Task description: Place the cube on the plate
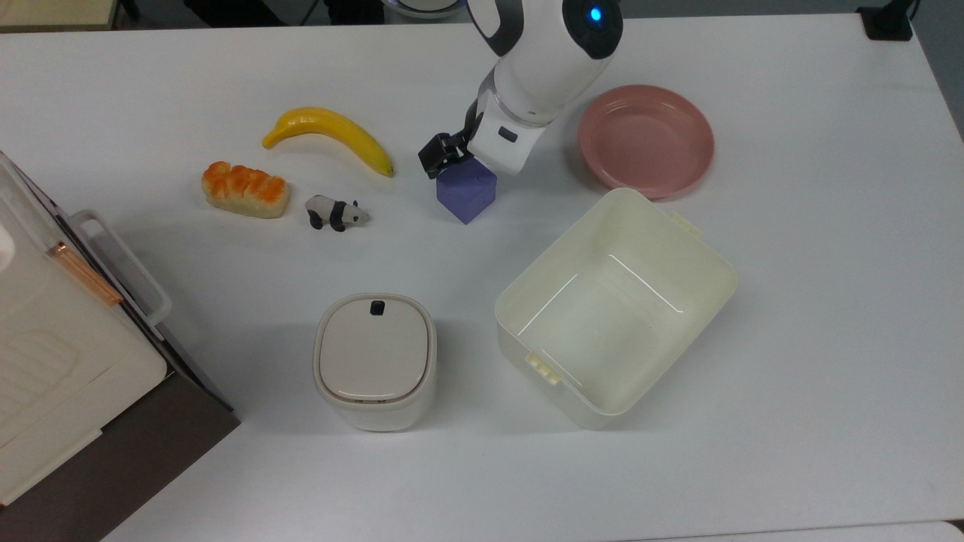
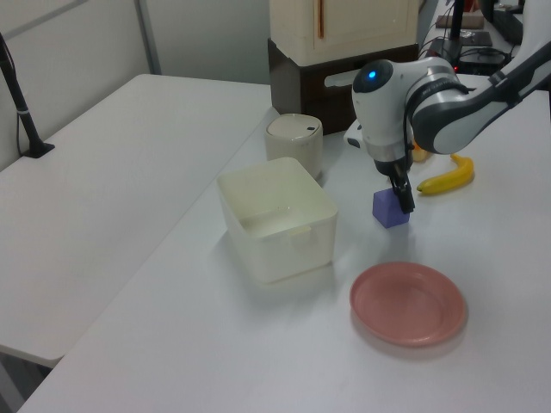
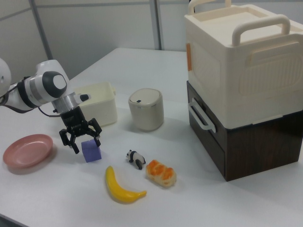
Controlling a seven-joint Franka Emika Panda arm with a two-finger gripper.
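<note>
Nearby, banana (image 1: 331, 135) and tub (image 1: 614, 305) flank cube (image 1: 467, 192).

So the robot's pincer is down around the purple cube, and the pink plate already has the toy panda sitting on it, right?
Not quite. The pincer is still above the cube, and the pink plate holds nothing. The top view shows the toy panda standing on the table, between the bread and the cube.
</note>
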